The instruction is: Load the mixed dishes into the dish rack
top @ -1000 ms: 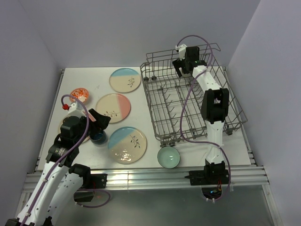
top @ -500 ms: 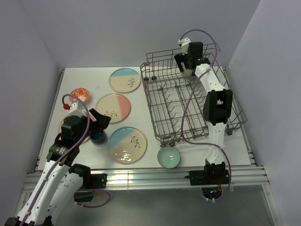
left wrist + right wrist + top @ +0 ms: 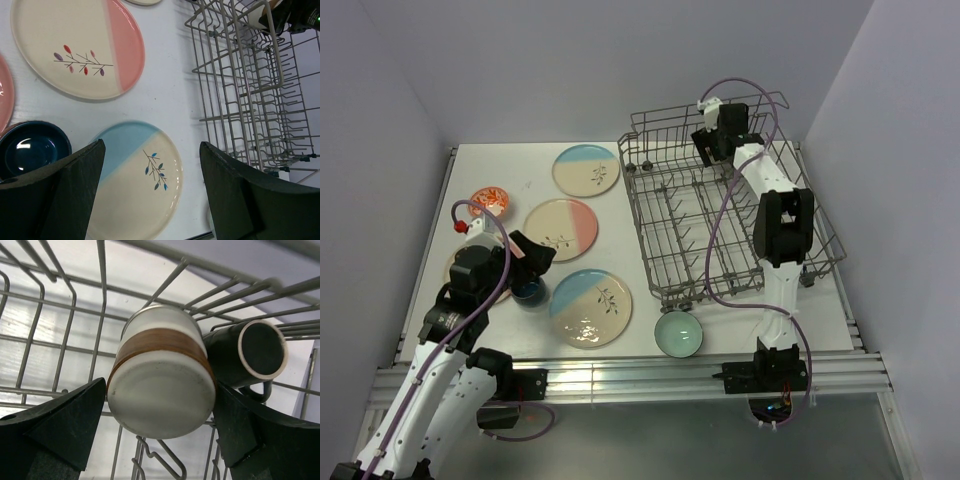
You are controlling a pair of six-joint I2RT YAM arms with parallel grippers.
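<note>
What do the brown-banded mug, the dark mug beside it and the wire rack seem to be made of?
The brown-banded cream mug looks like glazed ceramic: smooth sheen, duller base. The dark mug with pale rim is probably stoneware: satin dark glaze, bare pale lip. The grey wire dish rack looks like metal, perhaps coated: thin rods joined at crossings, matte grey.

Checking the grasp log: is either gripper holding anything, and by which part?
The right gripper is still closing around the brown-banded mug across the sides of its body, near the base, and does not hold it yet. The left gripper is open, holding nothing.
</note>
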